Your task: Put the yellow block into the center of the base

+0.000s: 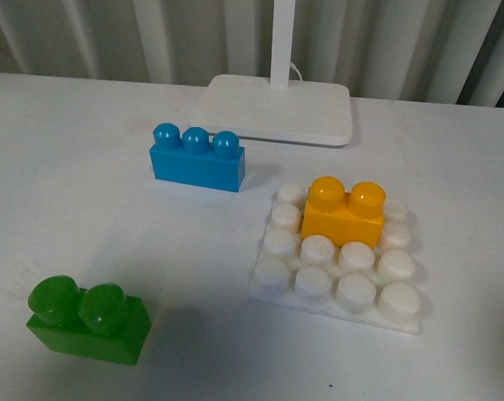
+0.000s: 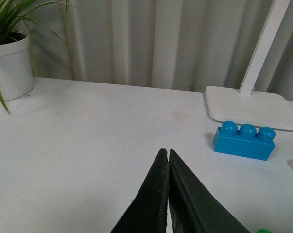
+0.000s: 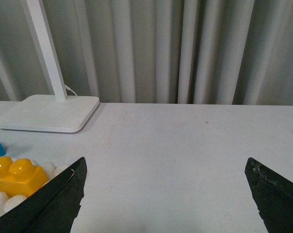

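Observation:
The yellow block (image 1: 344, 211) sits upright on the white studded base (image 1: 335, 292), over studs in the base's far middle rows. It also shows in the right wrist view (image 3: 16, 175) on the base (image 3: 0, 204), beside the gripper's finger. My right gripper (image 3: 165, 167) is open and empty, above bare table to the right of the base. My left gripper (image 2: 165, 154) is shut and empty, above bare table left of the blue brick. Neither gripper shows in the front view.
A blue three-stud brick (image 1: 197, 157) stands behind and left of the base, also seen in the left wrist view (image 2: 244, 141). A green two-stud brick (image 1: 89, 318) is at the front left. A white lamp base (image 1: 275, 109) stands behind. A potted plant (image 2: 10, 65) is far left.

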Controlling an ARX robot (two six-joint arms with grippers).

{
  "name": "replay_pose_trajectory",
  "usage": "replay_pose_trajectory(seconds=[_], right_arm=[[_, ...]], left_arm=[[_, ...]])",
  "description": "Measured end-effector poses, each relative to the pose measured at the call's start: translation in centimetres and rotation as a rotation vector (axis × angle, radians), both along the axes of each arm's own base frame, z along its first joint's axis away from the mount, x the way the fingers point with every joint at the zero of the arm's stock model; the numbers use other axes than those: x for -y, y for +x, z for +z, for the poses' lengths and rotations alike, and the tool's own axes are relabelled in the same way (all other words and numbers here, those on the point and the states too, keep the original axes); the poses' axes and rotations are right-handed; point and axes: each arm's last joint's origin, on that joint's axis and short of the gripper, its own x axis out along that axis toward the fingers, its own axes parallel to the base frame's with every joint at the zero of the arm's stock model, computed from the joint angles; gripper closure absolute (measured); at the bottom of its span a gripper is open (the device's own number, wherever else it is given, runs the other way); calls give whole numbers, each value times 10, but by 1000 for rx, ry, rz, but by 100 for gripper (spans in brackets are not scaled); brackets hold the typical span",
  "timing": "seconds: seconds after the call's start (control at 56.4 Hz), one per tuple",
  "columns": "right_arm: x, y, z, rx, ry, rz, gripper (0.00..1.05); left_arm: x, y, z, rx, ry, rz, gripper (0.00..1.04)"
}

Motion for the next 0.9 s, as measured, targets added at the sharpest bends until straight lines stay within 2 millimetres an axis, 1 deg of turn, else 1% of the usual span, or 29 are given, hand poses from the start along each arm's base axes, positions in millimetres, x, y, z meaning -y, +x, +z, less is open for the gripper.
replay_pose_trajectory(seconds=[0.124, 0.195, 0.266, 0.497, 0.532, 0.603, 0.621, 0.656, 0.674, 0.763, 0.78, 0.851, 0.869, 0.905], right_arm=[[0, 0, 0, 0, 0, 0, 9], [0, 0, 0, 0, 0, 0, 9], [0, 0, 0, 0, 0, 0, 9], [0, 0, 0, 0, 0, 0, 9], [0, 0, 0, 0, 0, 0, 9], [0, 0, 0, 0, 0, 0, 9], [0, 0, 0, 0, 0, 0, 9], [0, 0, 0, 0, 0, 0, 9], [0, 0, 0, 0, 0, 0, 9], [0, 0, 0, 0, 0, 0, 9], [0, 0, 0, 0, 0, 0, 9], [0, 0, 0, 0, 0, 0, 9], [0, 0, 0, 0, 0, 0, 9], [0, 0, 0, 0, 0, 0, 9]], left_arm=[[0, -3, -6, 8, 0, 0, 101], [0, -9, -11, -20, -1, -1, 101], [0, -12, -8, 10, -1, -1, 101], [0, -13, -9, 10, 0, 0, 101], [0, -13, -9, 10, -1, 0, 98], [0, -13, -8, 10, -1, 0, 84], [0, -13, -8, 10, -1, 0, 82], [0, -13, -8, 10, -1, -1, 75], [0, -13, -8, 10, -1, -1, 69], [0, -13, -8, 10, -1, 0, 51], [0, -13, -8, 10, -1, -1, 49], [0, -13, -8, 10, -1, 0, 35], [0, -13, -8, 10, -1, 0, 33], [0, -13, -8, 10, -1, 0, 26]])
